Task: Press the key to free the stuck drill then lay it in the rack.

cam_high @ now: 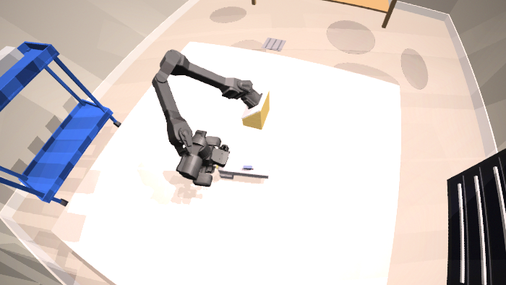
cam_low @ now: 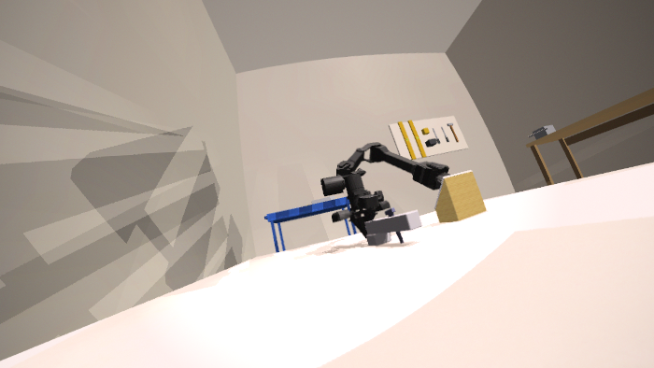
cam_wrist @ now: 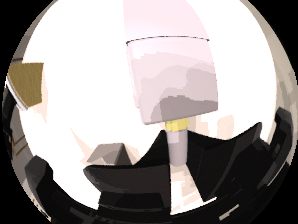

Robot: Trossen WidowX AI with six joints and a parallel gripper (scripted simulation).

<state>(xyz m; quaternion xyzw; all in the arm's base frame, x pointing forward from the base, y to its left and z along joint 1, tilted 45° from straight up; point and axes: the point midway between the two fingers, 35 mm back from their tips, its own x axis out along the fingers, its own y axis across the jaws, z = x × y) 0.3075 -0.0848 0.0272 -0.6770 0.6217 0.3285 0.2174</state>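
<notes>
While one gripper (cam_high: 215,171) (cam_low: 367,235) (cam_wrist: 169,132) grips, apparently, one drill (cam_wrist: 177,147), one block (cam_high: 257,115) (cam_low: 462,198) (cam_wrist: 29,84) stands apart.

One arm (cam_high: 168,105) (cam_low: 397,160) is seen; two fingers are counted on its claw (cam_high: 214,170) (cam_low: 365,233) (cam_wrist: 178,167); one wooden block (cam_high: 265,110) (cam_low: 468,196) (cam_wrist: 29,82), one grey bar-shaped body (cam_high: 253,173) (cam_low: 394,223) (cam_wrist: 172,75) and one blue piece (cam_high: 247,167) (cam_low: 390,212) are shown; one blue cart (cam_high: 69,141) (cam_low: 305,211), one wooden table (cam_high: 389,14) (cam_low: 607,116) and one wall board (cam_low: 444,150) are visible; two yellow strips (cam_low: 406,140) and one hammer (cam_low: 454,133) are displayed on the board.
</notes>
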